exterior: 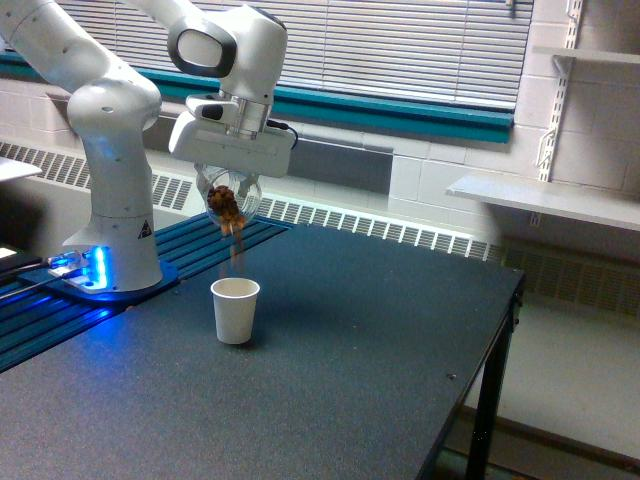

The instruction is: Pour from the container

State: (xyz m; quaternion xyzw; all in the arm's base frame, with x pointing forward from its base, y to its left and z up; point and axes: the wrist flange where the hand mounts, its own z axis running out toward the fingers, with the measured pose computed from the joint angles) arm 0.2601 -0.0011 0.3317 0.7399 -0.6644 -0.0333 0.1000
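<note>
Gripper (229,185): clamped on small clear plastic cup (228,199), tipped downward
Brown pieces (237,243): falling
White paper cup (235,310): upright below

Only one camera watches me, an exterior view set off my arm, standing a little above the dark worktop (380,350) and looking down across it at a slant. It faces the wall with the window blinds (400,45) and the radiator grille (400,232) behind. My base (112,250) sits at the exterior view's left, the worktop's corner and leg (487,400) at its right. It stands at middling range: my upper arm runs out of frame at the top.
</note>
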